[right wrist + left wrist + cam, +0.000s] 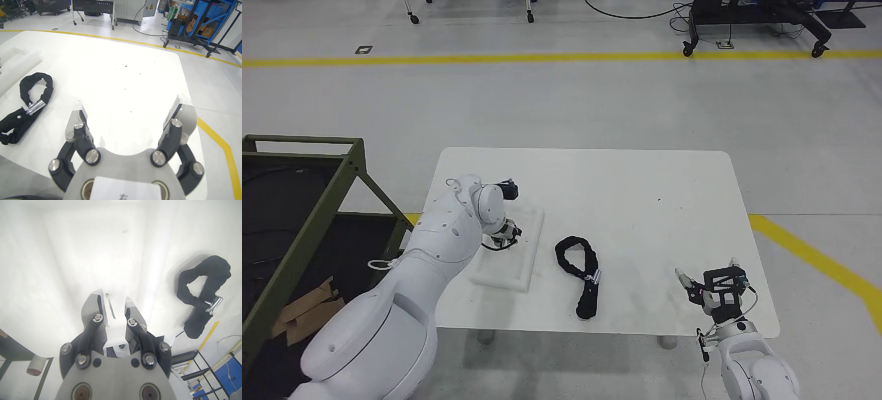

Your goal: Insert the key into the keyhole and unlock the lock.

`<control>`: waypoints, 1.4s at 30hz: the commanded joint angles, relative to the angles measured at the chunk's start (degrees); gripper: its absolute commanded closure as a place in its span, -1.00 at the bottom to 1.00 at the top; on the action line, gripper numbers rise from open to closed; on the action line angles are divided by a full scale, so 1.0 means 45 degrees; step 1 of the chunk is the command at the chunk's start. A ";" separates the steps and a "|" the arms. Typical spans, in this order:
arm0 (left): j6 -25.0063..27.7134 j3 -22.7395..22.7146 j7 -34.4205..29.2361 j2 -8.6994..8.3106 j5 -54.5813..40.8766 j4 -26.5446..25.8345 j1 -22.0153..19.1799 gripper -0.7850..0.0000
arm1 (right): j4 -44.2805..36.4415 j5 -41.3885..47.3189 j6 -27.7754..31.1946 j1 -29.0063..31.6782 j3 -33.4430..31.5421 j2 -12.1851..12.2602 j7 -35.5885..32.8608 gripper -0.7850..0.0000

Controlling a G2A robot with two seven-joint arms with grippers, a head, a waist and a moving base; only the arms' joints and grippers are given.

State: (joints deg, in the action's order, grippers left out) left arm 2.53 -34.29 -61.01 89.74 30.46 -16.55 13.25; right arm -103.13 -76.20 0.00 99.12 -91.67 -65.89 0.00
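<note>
A black fabric-covered chain lock (pixel 580 272) lies on the white table (pixel 662 200), its silver cylinder (pixel 35 107) at the join of the loop. A thin metal key (pixel 110 306) stands upright in the white foam pad (pixel 517 262). My left gripper (pixel 114 297) hovers over the pad, open, with the key between its fingers and close to one fingertip (pixel 98 298); whether they touch I cannot tell. My right gripper (pixel 130 103) stands open above the table's near right corner (pixel 720 285), holding nothing, well to the right of the lock (pixel 28 100).
A dark green metal frame (pixel 302 190) stands to the left of the table. Yellow floor tape (pixel 802 250) runs past the right side. Wheeled carts and racks (pixel 198 28) stand on the floor behind the table.
</note>
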 commanded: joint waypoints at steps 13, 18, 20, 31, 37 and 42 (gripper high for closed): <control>-0.0057 -0.0027 -0.0077 0.0203 0.0300 0.0335 -0.0011 1.00 | 0.0000 0.0000 0.0000 0.0000 0.0000 0.0000 0.0000 -1.00; -0.0099 -0.0088 -0.0093 0.0238 0.0353 0.0468 -0.0098 1.00 | 0.0000 0.0000 0.0000 0.0000 0.0000 0.0000 0.0000 -1.00; -0.0090 -0.0186 -0.0028 0.0207 0.0290 0.0555 -0.0236 1.00 | 0.0000 0.0000 0.0000 0.0000 0.0000 0.0000 0.0000 -1.00; 0.1052 -0.1085 0.0722 -0.0426 -0.0460 0.1087 -0.0954 1.00 | 0.0000 0.0000 0.0000 0.0000 0.0000 0.0000 0.0000 -1.00; 0.4628 -0.2345 0.0657 -0.1217 -0.2518 0.1968 -0.1134 1.00 | 0.0000 0.0000 0.0000 0.0000 0.0000 0.0000 0.0000 -1.00; 0.7760 -0.3282 -0.0509 -0.1905 -0.4269 0.2854 -0.1172 1.00 | 0.0000 0.0000 0.0000 0.0000 0.0000 0.0000 0.0000 -1.00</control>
State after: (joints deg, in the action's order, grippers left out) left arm 33.61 -48.13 -61.64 81.79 13.28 -4.34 7.82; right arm -103.13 -76.20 0.00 99.12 -91.67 -65.89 0.00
